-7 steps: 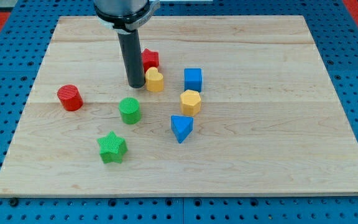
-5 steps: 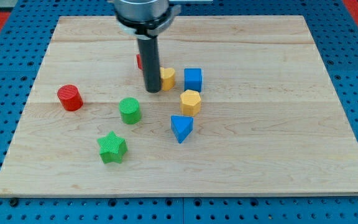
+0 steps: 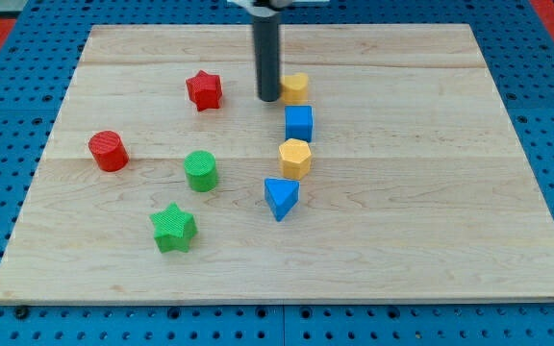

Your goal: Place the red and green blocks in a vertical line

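My tip [image 3: 268,98] rests on the board at the view's upper middle, touching or just left of a yellow heart-shaped block [image 3: 295,87]. A red star [image 3: 204,89] lies to the tip's left, apart from it. A red cylinder [image 3: 108,151] sits at the view's left. A green cylinder [image 3: 200,170] stands below the red star. A green star [image 3: 173,228] lies below and left of the green cylinder.
A blue cube [image 3: 299,123], a yellow hexagonal block [image 3: 295,157] and a blue triangular block [image 3: 280,197] form a rough column below the yellow heart. The wooden board [image 3: 431,192] lies on a blue pegboard.
My tip has moved right and up the view. The yellow heart has been pushed up and right, above the blue cube. The red star has shifted slightly left and is now uncovered.
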Available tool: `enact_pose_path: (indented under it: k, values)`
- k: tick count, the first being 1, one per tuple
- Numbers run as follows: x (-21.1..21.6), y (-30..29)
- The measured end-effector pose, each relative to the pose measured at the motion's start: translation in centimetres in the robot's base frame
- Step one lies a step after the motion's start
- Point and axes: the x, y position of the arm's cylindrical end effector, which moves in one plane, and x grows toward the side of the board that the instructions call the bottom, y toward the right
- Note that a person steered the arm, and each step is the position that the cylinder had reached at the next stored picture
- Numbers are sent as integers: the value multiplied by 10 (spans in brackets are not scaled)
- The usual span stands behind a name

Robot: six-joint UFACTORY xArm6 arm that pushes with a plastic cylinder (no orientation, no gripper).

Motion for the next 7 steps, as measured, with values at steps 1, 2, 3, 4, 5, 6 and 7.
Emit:
enact_pose_path:
  k: [1, 2, 3, 4, 5, 6, 7]
  values:
    - [-9, 29]
    - [-2, -26]
    - [41, -56]
    - [89, -66]
    - [126, -82]
    - [145, -83]
    - [183, -83]
